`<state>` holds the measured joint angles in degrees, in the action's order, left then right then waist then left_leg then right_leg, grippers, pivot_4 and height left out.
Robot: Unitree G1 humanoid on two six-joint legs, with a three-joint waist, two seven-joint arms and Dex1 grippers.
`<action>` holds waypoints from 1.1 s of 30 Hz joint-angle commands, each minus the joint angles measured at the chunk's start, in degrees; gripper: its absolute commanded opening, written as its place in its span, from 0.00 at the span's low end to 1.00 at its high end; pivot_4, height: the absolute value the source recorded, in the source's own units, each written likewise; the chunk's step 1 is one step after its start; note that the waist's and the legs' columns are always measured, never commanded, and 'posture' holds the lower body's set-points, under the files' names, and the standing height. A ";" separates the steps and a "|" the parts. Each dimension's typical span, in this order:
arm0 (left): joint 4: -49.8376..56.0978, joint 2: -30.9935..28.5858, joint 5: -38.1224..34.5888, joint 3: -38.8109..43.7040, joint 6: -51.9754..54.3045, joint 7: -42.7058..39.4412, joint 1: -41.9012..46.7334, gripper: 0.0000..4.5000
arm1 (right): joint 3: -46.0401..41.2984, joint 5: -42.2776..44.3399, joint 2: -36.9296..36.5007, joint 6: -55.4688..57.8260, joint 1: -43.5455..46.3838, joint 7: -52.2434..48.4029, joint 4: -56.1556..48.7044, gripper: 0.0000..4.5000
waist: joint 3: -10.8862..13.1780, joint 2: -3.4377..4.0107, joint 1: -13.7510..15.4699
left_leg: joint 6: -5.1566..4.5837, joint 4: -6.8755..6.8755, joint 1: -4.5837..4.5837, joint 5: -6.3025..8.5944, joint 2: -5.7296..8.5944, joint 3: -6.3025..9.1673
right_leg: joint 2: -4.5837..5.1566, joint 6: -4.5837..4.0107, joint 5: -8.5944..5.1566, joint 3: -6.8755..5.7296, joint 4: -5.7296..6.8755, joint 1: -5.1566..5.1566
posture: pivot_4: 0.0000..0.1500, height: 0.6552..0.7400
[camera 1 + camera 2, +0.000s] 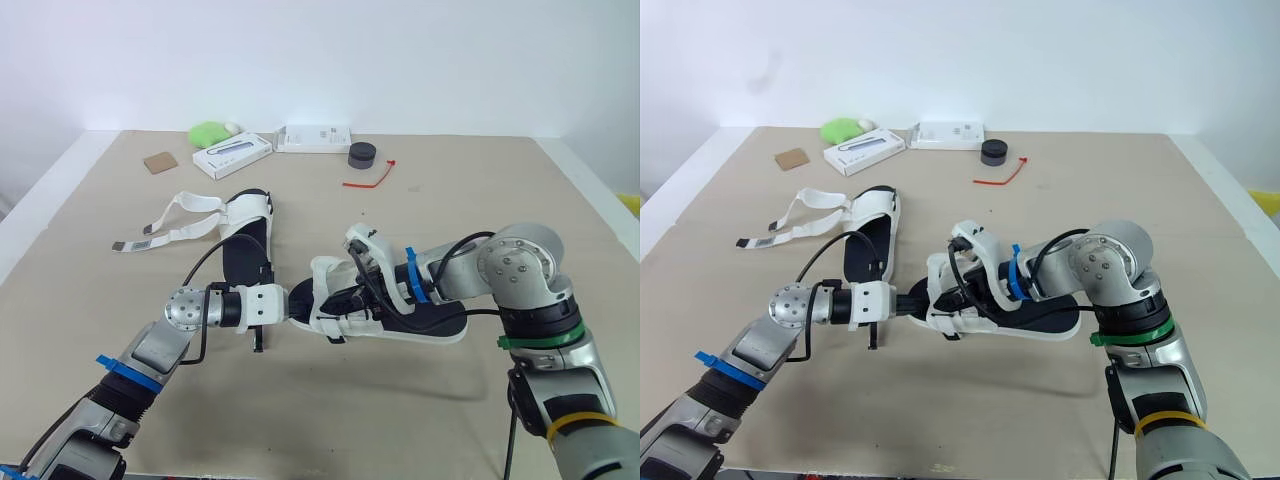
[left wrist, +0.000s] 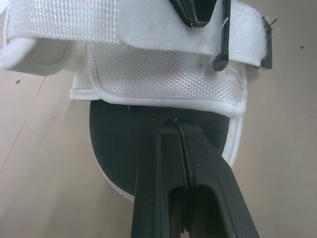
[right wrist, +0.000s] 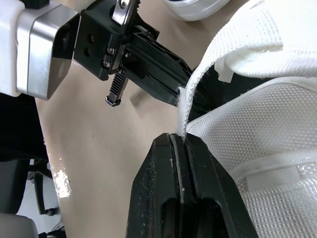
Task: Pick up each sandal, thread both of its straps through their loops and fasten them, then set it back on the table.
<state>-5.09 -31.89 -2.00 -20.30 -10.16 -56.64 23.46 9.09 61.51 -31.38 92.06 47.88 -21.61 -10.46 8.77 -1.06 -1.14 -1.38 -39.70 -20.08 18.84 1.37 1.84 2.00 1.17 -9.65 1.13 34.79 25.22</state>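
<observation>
A sandal (image 1: 437, 322) with a black sole and white mesh straps lies across the middle of the table. My left gripper (image 1: 300, 301) is shut on the toe end of its sole (image 2: 124, 144). My right gripper (image 1: 352, 300) reaches in from the right and is shut on the edge of the white front strap (image 3: 237, 49); in the right wrist view the strap edge runs down between its fingers (image 3: 163, 163). A second sandal (image 1: 245, 238) lies behind the left arm with its straps (image 1: 175, 225) undone and spread out to the left.
Along the table's back stand a green object (image 1: 210, 133), two white boxes (image 1: 232, 155) (image 1: 313, 138), a black round puck (image 1: 362, 154), a red tie (image 1: 370, 178) and a brown card (image 1: 159, 162). Bare table surface (image 1: 330, 420) lies in front of the sandal.
</observation>
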 commanded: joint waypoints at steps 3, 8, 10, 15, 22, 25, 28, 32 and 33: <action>-5.30 -0.71 4.52 -2.52 2.43 -0.33 -2.14 0.00 | -1.28 -0.62 -0.47 0.44 0.03 -1.86 -2.99 0.16 | 0.00 0.00 0.00 | 0.00 0.00 0.00 0.00 0.00 0.00 | 0.02 -0.01 0.01 0.00 0.00 0.00 | 1.00 1.00; -5.45 -0.75 4.54 -2.59 2.28 -0.50 -2.09 0.00 | -4.81 -2.79 1.85 0.25 3.38 -1.77 -0.26 0.63 | 0.00 0.00 -0.02 | 0.02 0.00 0.03 -0.03 -0.01 0.00 | 0.02 0.03 -0.01 0.00 0.02 -0.01 | 1.00 1.00; -5.46 -0.72 4.56 -2.62 2.27 -0.58 -1.99 0.00 | -6.08 -3.76 3.28 0.41 4.99 -1.35 1.58 0.63 | 0.00 0.00 -0.03 | 0.00 -0.01 0.03 -0.10 -0.01 -0.01 | -0.01 0.17 -0.05 0.01 0.05 0.00 | 1.00 1.00; -5.45 -0.62 4.65 -2.55 2.23 -0.53 -1.95 0.00 | -7.91 -6.60 5.90 0.44 6.29 -0.25 5.07 0.63 | -0.01 0.01 -0.02 | 0.02 -0.01 0.07 -0.19 -0.04 0.05 | -0.05 0.12 -0.02 -0.01 0.12 -0.01 | 1.00 1.00; -5.03 -0.79 4.68 -2.43 2.45 -0.52 -2.23 0.00 | -8.00 -8.36 6.81 0.44 5.62 -0.64 7.29 0.23 | -0.01 0.01 -0.03 | 0.04 -0.01 0.06 -0.22 -0.02 0.03 | -0.04 0.03 0.04 0.00 0.14 0.01 | 1.00 1.00; -5.07 -0.84 4.68 -2.36 2.49 -0.52 -2.24 0.00 | -7.52 -8.65 6.50 0.44 5.33 -1.11 7.44 0.01 | -0.01 0.01 -0.03 | 0.04 0.00 0.06 -0.22 -0.03 0.03 | -0.03 0.03 0.04 0.00 0.15 0.01 | 1.00 1.00; -5.08 -0.84 4.71 -2.36 2.49 -0.49 -2.34 0.00 | -6.39 -6.95 5.26 0.44 4.33 -1.67 6.14 0.01 | -0.01 0.01 -0.03 | 0.04 -0.01 0.06 -0.22 -0.03 0.03 | -0.04 0.03 0.03 0.00 0.15 0.00 | 1.00 1.00; -5.22 -0.77 4.74 -2.36 2.46 -0.48 -2.25 0.00 | -5.02 -5.37 3.81 0.44 2.82 -1.90 3.64 0.01 | -0.01 0.01 -0.05 | 0.04 0.00 0.07 -0.22 -0.03 0.03 | -0.03 0.05 0.02 0.00 0.14 0.00 | 1.00 1.00; -5.30 -0.75 4.75 -2.34 2.45 -0.48 -2.19 0.00 | -4.97 -5.22 3.69 0.44 2.67 -1.81 3.41 0.01 | -0.01 0.01 -0.05 | 0.03 0.00 0.06 -0.22 -0.02 0.03 | -0.03 0.06 0.02 0.00 0.14 0.00 | 1.00 1.00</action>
<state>-5.93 -31.90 -1.53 -20.02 -10.17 -56.62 23.47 4.55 54.93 -27.21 92.65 49.97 -22.84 -4.76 8.77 -1.05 -1.19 -1.34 -39.70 -20.01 18.62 1.34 1.87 1.97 1.26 -9.66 1.13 34.94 25.22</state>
